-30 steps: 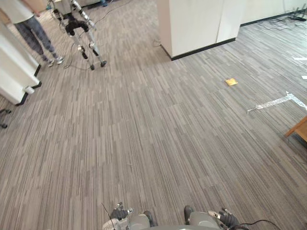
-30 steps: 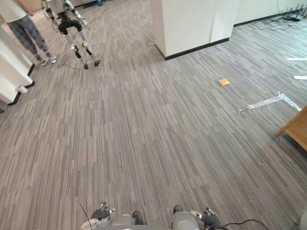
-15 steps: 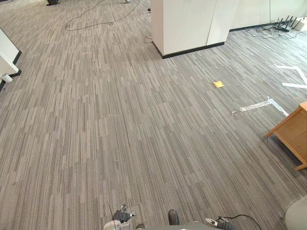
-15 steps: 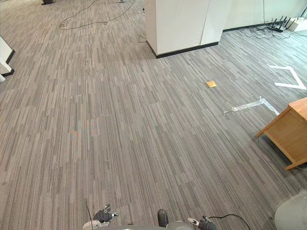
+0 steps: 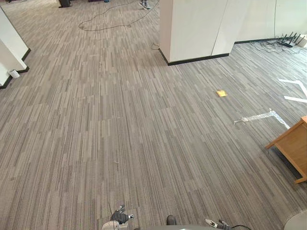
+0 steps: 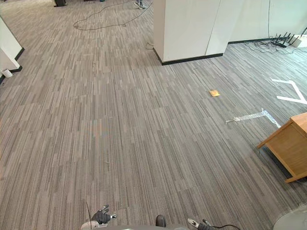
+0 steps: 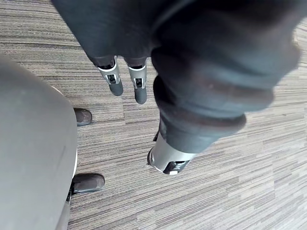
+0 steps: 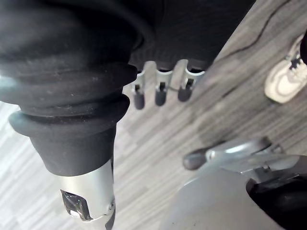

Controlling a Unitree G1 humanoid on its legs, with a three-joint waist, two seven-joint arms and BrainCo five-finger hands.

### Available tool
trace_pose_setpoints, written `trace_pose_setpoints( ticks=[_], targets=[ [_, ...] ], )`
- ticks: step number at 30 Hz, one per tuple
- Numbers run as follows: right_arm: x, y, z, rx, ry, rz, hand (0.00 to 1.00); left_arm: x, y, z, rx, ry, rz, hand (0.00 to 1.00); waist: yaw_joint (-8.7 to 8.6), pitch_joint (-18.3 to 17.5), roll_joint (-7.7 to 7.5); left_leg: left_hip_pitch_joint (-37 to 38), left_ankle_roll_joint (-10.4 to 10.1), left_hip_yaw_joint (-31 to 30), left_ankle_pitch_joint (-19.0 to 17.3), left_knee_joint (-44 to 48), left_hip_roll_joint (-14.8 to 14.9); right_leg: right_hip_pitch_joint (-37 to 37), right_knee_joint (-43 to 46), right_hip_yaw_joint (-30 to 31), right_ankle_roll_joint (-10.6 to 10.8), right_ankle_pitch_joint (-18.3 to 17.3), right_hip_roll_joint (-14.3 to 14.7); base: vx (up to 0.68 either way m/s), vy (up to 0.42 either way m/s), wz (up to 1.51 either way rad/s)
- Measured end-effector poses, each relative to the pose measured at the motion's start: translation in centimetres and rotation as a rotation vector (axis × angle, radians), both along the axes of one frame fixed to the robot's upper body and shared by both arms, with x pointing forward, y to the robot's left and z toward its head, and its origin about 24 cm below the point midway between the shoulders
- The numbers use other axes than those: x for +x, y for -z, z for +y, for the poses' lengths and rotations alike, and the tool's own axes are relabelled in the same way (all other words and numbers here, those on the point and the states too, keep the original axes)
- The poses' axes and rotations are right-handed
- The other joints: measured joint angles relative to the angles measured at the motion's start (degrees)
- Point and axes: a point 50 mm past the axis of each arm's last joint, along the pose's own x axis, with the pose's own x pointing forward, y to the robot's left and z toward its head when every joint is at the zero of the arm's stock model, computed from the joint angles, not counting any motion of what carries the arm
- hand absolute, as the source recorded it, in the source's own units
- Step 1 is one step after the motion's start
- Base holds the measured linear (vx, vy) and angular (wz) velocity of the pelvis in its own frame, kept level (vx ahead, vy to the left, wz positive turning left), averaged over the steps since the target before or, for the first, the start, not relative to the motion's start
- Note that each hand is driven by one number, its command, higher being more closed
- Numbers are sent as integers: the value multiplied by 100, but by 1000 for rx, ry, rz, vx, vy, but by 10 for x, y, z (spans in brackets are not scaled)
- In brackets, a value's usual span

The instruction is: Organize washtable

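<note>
At 7 o'clock of the head view the left hand (image 5: 118, 218) hangs low beside the body. Its fingers (image 7: 114, 81) are loose and nearly straight, with nothing in them. Before the robot lies grey striped carpet (image 5: 120, 134). A loose cable (image 5: 103, 21) curls at 11 o'clock, a white pillar (image 5: 192, 28) stands at 1 o'clock, a small yellow square (image 5: 221, 93) and a strip of tape (image 5: 254, 117) lie at 2 o'clock, and the corner of a wooden table (image 5: 292, 146) comes in at 3 o'clock. The right hand (image 5: 217, 223) hangs at 5 o'clock, its fingers (image 8: 160, 93) also relaxed and empty, and a person's shoe (image 8: 288, 79) is on the floor near that side. Where the washtable is I cannot tell, so I judge the step is walking to find it. To do it well, the robot should turn slowly with both arms down, look toward 3 o'clock first, pass well apart from the wooden corner and the person, and start no reach until the washtable is in front
</note>
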Motion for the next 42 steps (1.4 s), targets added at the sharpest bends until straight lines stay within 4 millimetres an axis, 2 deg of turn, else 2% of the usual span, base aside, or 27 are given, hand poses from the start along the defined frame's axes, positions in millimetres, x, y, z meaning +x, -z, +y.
trace_pose_setpoints(
  ticks=[1, 2, 4, 6, 7, 10, 15, 18, 19, 20, 21, 22, 23, 24, 25, 26, 27, 30, 33, 35, 36, 37, 38, 39, 40, 41, 42],
  targets=[
    [-1, 0, -2, -4, 16, -1, 0, 1, 0, 0, -1, -1, -4, 0, 6, 32, 53, -102, -26, 40, -119, 166, 50, -49, 160, -88, -28, -124, 11, 58, 40, -12],
    [-1, 0, -3, -2, 28, -3, 0, 4, -1, 1, -2, -12, -17, 0, 12, 67, 26, -329, -87, 75, -342, 701, 124, -257, 581, -208, -32, -371, -11, 50, 38, -12],
    [-1, 0, 0, 7, 36, -4, 0, 6, -3, 8, 4, -47, -31, 0, -10, 184, -69, -659, -163, 202, -419, 1585, 108, -393, 1030, -269, -63, -661, -128, -14, -9, 8],
    [-15, 3, 2, 18, 54, 40, 0, 9, -6, 15, -5, -128, -62, 0, 13, 294, -281, -1125, -439, 285, -245, 2908, 80, -328, 1491, -310, -71, -1025, -381, 28, -32, 32],
    [-20, 4, 5, 27, 67, 52, 0, 10, -6, 18, -18, -193, -74, 0, 0, 375, -233, -1450, -594, 254, -228, 3622, 102, -143, 1568, -351, -75, -1174, -481, 141, 19, 38],
    [-27, 4, 1, 13, 90, 72, 0, 7, -6, 18, -54, -314, -92, 0, 8, 434, -127, -1893, -345, 342, -412, 3742, 113, 108, 1448, -438, 40, -1263, -702, 136, 89, 26],
    [-2, 1, -2, -14, 3, 21, 0, 8, -7, 21, -48, -358, -104, 0, 13, 494, -35, -2185, -407, 362, -287, 1164, 508, 423, 1387, -355, 467, -1596, -897, 309, 176, -2],
    [3, -1, -7, -37, -49, 17, 0, 12, -8, 18, -51, -356, -119, 0, 27, 543, 83, -2263, -397, 681, -287, 884, 789, 836, 1315, -279, 852, -1944, -999, 468, 387, -20],
    [5, 0, -2, -32, -80, 17, 0, 11, -8, 23, -40, -354, -121, 0, 53, 503, -64, -2311, -263, 745, 303, 1231, 715, 956, 1319, -160, 1023, -2104, -1270, 547, 483, -64],
    [7, 1, 4, -19, -91, 12, 0, 12, -9, 27, -27, -346, -127, 0, 141, 314, -206, -2417, -163, 837, 437, 1607, 452, 906, 1378, -13, 1074, -2079, -1629, 587, 454, -67],
    [9, 1, 8, -11, -92, 7, 0, 13, -10, 28, -18, -332, -128, 0, 145, 243, -293, -2540, -117, 824, 407, 1829, 349, 797, 1502, 44, 1142, -2036, -1768, 613, 420, -52],
    [11, 1, 10, -3, -100, -2, 0, 18, -11, 29, -1, -298, -136, 0, 98, 216, -388, -2654, 188, 903, 107, 2213, 178, 500, 2047, 149, 1356, -1885, -2002, 630, 422, -6],
    [12, 1, 10, -1, -98, 1, 0, 23, -12, 29, 23, -240, -136, 0, 4, 217, -414, -2583, 366, 964, -162, 2439, 14, 250, 2794, 210, 1372, -1596, -2155, 756, 526, 16],
    [13, 1, 12, 5, -88, 0, 0, 26, -12, 26, 48, -169, -120, 0, -22, 217, -425, -2417, 486, 1005, -288, 2425, -111, 29, 3445, 221, 1297, -1217, -2248, 629, 432, 27],
    [12, 1, 11, 2, -86, 3, 0, 27, -12, 23, 57, -117, -112, 0, -22, 220, -415, -2156, 576, 1066, -398, 2307, -195, -218, 4026, 232, 1271, -613, -2304, 741, 427, 15],
    [14, 0, 9, -6, -91, -7, 0, 28, -11, 18, 59, -60, -105, 0, -31, 274, -336, -1650, 674, 1096, -463, 1964, -319, -454, 4830, 308, 1297, -308, -2283, 593, 307, 3],
    [15, 0, 8, -8, -89, -10, 0, 29, -11, 14, 56, -38, -103, 0, -10, 283, -323, -1356, 687, 1095, -471, 1735, -367, -553, 5190, 308, 1262, -366, -2211, 684, 333, -1],
    [20, -3, 5, -22, -96, -40, 0, 31, -10, 1, 37, 47, -101, 0, -70, 328, -231, -62, 692, 1016, -474, 773, -455, -1013, 6063, -456, 828, -1241, -1891, 433, 157, 12],
    [27, -6, 2, -33, -71, -84, 0, 41, -11, -9, 7, 84, -109, 0, -211, 448, -126, 461, 739, 932, -503, 676, -318, -1791, 5221, -1359, 553, -1802, -1381, 501, 17, 23],
    [29, -8, 0, -36, -45, -101, 0, 36, -9, -13, -9, 75, -87, 0, -320, 566, -68, 717, 734, 876, -527, 675, -231, -2034, 4018, -1502, 528, -1643, -1100, 429, -111, 35],
    [26, -7, 1, -30, -24, -100, 0, 34, -8, -13, -14, 60, -80, 0, -350, 609, -109, 845, 661, 856, -592, 668, -237, -2064, 3227, -1462, 569, -1290, -1039, 589, -215, 67],
    [16, -5, 4, -14, 11, -79, 0, 31, -7, -12, -22, 39, -71, 0, -340, 631, -193, 963, 501, 791, -814, 668, -267, -2006, 2144, -1366, 558, -468, -1035, 578, -217, 77],
    [9, -3, 4, 3, 66, -62, 0, 32, -6, -15, -39, 4, -69, 0, -359, 727, -109, 1146, 246, 668, -1018, 610, -196, -1789, 2016, -1537, 112, 79, -943, 463, -162, 59],
    [11, -3, 0, 1, 95, -63, 0, 33, -6, -18, -54, -14, -73, 0, -332, 766, -21, 1139, 225, 642, -1024, 575, -168, -1829, 2162, -1579, 274, -37, -916, 381, -110, 41],
    [13, -3, 1, 16, 162, -75, 0, 35, -8, -17, -67, -44, -90, 0, -331, 838, -81, 1174, 210, 424, -979, 575, -438, -1981, 2677, -1583, 448, -311, -1127, 297, -83, 38],
    [9, -2, 3, 28, 206, -75, 0, 35, -7, -18, -82, -83, -91, 0, -367, 888, -166, 1289, 219, 276, -568, 456, -702, -2106, 3400, -1644, 593, -597, -1407, 263, -73, 52],
    [6, -1, 6, 34, 213, -70, 0, 35, -7, -17, -88, -108, -92, 0, -391, 903, -204, 1335, 265, 452, -498, 433, -733, -2210, 3863, -1689, 472, -692, -1555, 222, -122, 90]
  ],
)
